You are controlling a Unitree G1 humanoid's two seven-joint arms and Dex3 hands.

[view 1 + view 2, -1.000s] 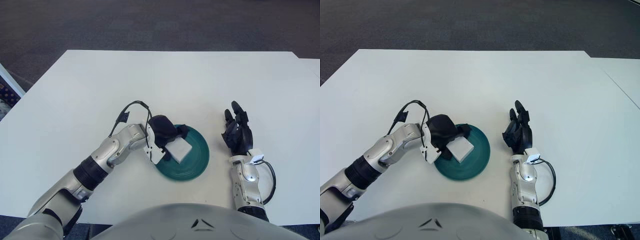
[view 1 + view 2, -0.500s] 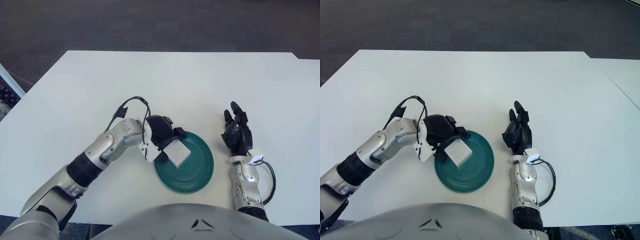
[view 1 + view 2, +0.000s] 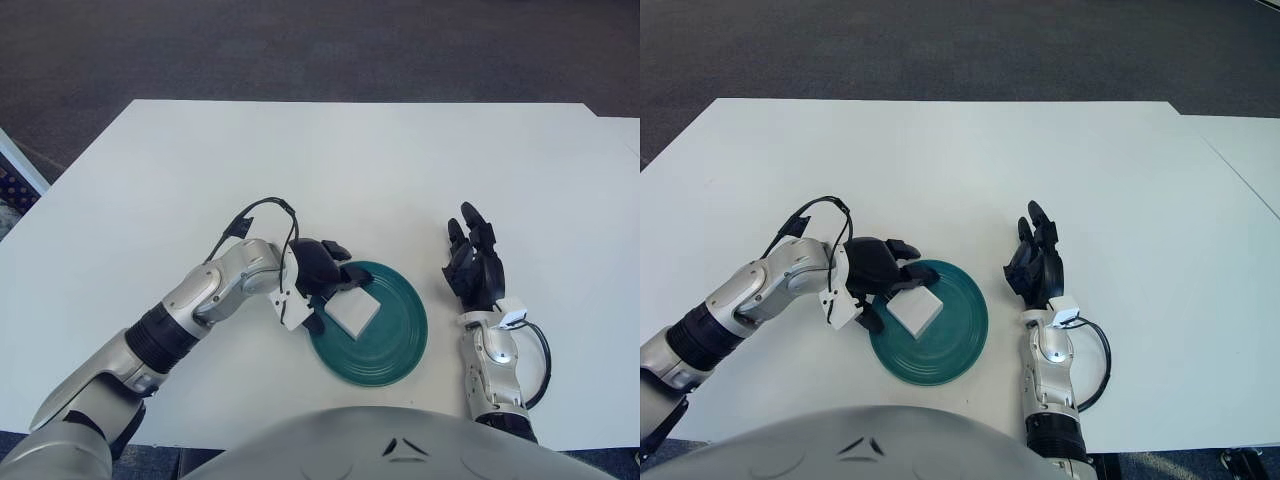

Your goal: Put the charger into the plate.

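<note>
One white charger [image 3: 352, 311] lies flat inside the green plate [image 3: 400, 335], on its left half, just below the centre of the frame on the white table [image 3: 350, 170]. The left hand [image 3: 322, 275] sits at the plate's left rim with its fingers spread apart and holding nothing, the fingertips close to the charger; whether one touches it cannot be told. The right hand [image 3: 475, 265] shows to the right of the plate, fingers extended and empty. The risk from here appears small but real: a fingertip could catch the charger's edge or the rim as the hand leaves, dragging the charger out or shoving the plate sideways.
</note>
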